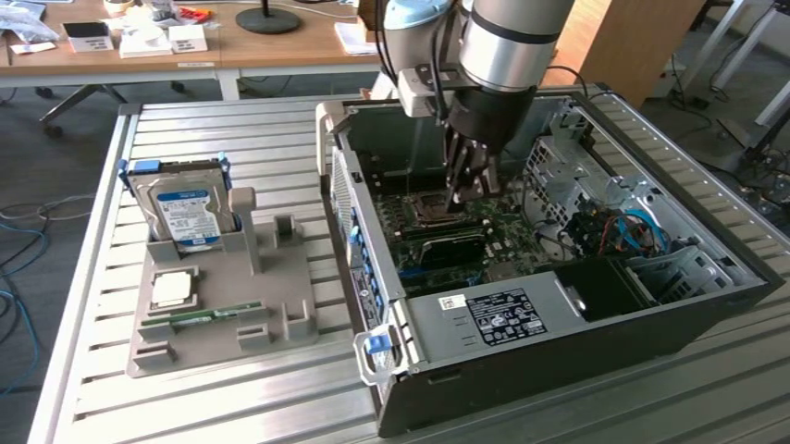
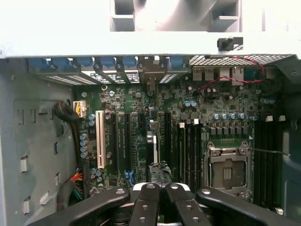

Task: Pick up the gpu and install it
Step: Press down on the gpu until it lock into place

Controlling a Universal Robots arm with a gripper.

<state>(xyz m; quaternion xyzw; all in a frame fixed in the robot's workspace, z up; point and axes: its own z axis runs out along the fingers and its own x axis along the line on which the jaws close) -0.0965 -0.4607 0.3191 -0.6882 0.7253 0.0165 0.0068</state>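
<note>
The tool was seen lowered into the open computer case, which lay on its side on the slatted metal surface. Its fingers were pressed together, with the dark tips brought down over the motherboard near the empty processor socket.

In the wrist view the gpu was seen edge-on as a thin card standing upright among the long expansion slots, beside the white slot and well apart from the processor socket. Its far end reached toward the rear wall of the case. The fingertips were above the near end of the card's upper edge.

Outside the case, toward the exterior view's left, a grey holder was laid on the surface. A hard drive with a blue and white label was stood upright in it, a processor chip lay flat on it, and a narrow green memory stick was kept just beside the chip. A labelled power supply was mounted in the near corner of the case.
</note>
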